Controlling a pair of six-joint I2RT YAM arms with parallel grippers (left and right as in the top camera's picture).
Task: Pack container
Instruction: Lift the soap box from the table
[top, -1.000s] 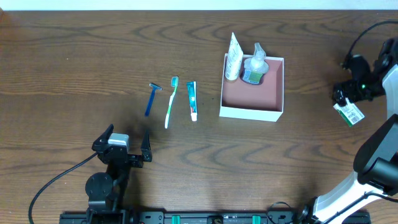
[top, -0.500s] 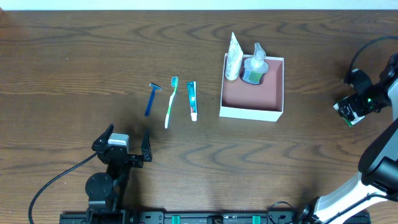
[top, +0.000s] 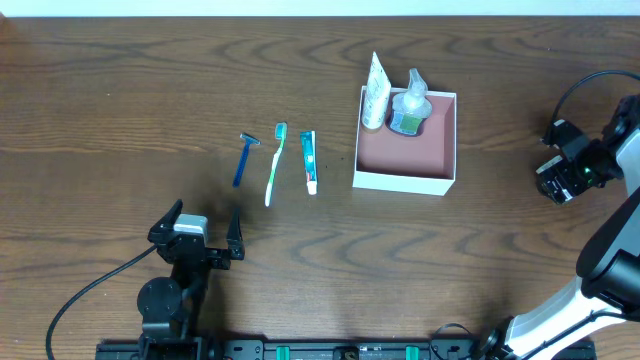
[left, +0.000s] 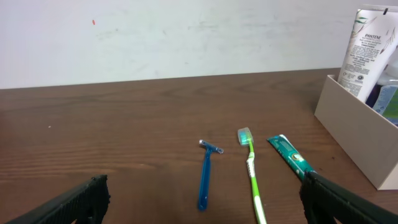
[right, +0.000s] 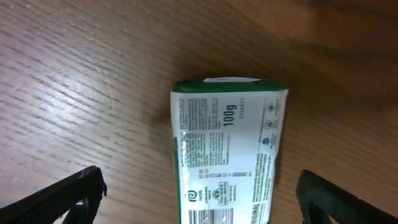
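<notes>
The container (top: 400, 182) is set at about two o'clock from the middle of a dark, wood-grained table (top: 100, 90). A pale wall (left: 186, 37) is seen beyond the table. "PANTENE" can be read on the white tube (left: 368, 46) stood at the container's eleven o'clock corner. "100g" is printed on the green-and-white packet (right: 227, 168) under the right gripper (top: 560, 172). Being square, the container has no long axis; its sides are roughly squared to the table edges and its mouth is turned upward. The jaws of the left gripper (top: 205, 213) and the right gripper are held wide apart, with nothing gripped.
</notes>
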